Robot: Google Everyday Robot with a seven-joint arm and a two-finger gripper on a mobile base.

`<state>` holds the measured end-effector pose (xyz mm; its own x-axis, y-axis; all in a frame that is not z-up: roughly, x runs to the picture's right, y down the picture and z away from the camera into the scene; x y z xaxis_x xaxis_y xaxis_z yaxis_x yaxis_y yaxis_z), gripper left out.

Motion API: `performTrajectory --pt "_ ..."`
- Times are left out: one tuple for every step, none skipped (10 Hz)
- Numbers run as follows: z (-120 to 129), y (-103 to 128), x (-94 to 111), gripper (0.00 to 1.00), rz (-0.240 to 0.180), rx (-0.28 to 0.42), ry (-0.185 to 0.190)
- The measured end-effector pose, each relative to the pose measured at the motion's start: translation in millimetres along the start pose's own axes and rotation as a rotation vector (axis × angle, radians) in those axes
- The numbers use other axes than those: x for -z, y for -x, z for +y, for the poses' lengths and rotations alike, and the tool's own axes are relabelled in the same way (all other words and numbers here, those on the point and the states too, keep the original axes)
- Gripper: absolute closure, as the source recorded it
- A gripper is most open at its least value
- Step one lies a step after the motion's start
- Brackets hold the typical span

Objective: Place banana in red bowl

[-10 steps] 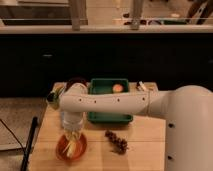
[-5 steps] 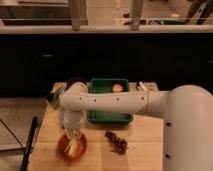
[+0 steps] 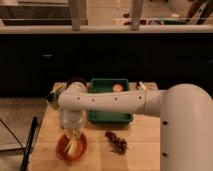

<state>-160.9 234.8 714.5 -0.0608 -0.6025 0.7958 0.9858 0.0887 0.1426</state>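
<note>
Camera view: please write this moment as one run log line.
gripper: over red bowl | banana: in bowl, at gripper | green tray: behind, holds orange fruit

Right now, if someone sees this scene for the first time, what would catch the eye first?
First, the big white robot arm reaching leftward across the wooden table. Its gripper points down into the round orange-red bowl at the table's front left, where the yellow banana lies. Behind the arm sits a green rectangular tray holding a round orange fruit.

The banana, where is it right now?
In the camera view the banana lies in the red bowl at the table's front left, directly under the gripper.
</note>
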Motion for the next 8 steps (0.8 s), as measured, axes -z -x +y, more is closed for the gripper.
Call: performTrajectory --pt "-0.8 -0.5 -0.4 0.39 0.000 0.000 0.001" --pt "-1.6 -0.8 -1.1 0.27 -0.001 0.002 0.001" --pt "-1.6 -0.7 -1.7 0.21 -0.002 0.004 0.001" --pt "-1.2 -0.7 -1.9 0.20 -0.002 0.005 0.001" --pt "0.0 -0.9 -2.0 0.20 -0.002 0.006 -0.001" --pt "0.2 -1.2 -1.9 0.20 -0.001 0.008 -0.006" --pt "0.7 -1.5 -1.6 0.20 -0.001 0.009 -0.008" --pt "1.0 -1.9 -0.9 0.20 0.000 0.011 -0.012"
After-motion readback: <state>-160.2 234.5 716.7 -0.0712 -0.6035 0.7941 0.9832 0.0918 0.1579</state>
